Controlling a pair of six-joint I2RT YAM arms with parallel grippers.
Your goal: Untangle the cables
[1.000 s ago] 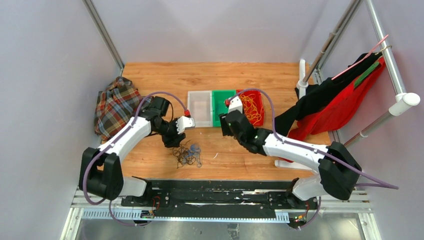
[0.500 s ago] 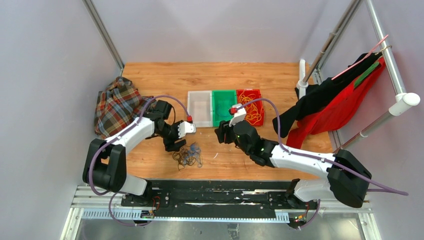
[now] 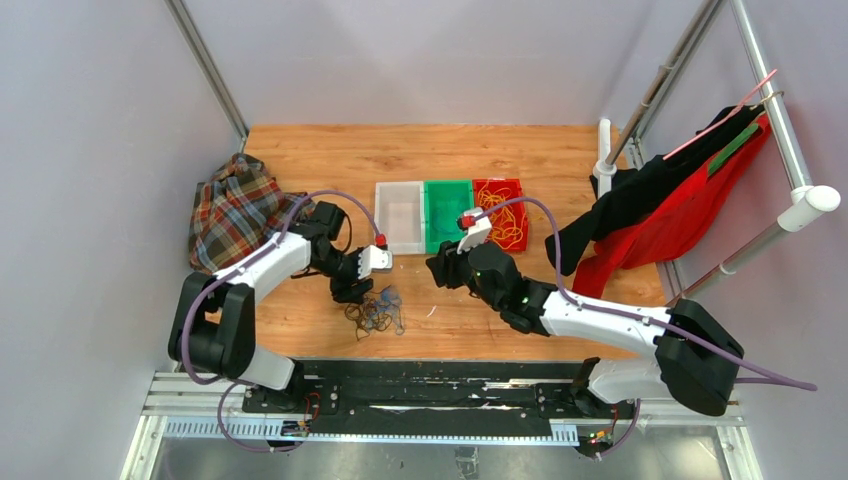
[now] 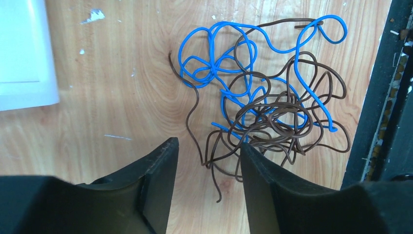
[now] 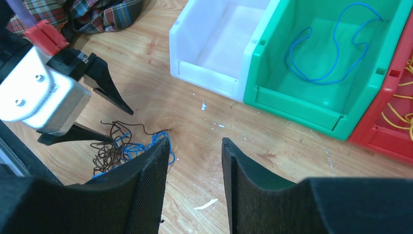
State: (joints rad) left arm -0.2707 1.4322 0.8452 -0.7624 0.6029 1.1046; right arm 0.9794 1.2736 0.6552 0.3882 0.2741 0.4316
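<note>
Top external: right gripper (image 5: 196, 142), off the bins (image 3: 447, 184), nears the cables (image 3: 376, 312); both it and left gripper (image 4: 208, 146) gape empty.

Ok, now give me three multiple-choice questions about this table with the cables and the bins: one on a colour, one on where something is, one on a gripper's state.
1. The single thin cable inside the green plastic bin is: A yellow; B blue; C brown.
2. The tangle of blue and brown cables lies: A inside the green bin; B on the wooden table beside the left gripper; C draped over the green bin's rim.
3. The left gripper is: A shut on a brown cable; B shut on nothing; C open, holding nothing.

Answers:
1 B: the right wrist view shows a blue loop on the bin's floor.
2 B: the left wrist view shows the tangle flat on the wood just ahead of the fingers.
3 C: its jaws stand apart, with only wood and a loose cable end between them.
</note>
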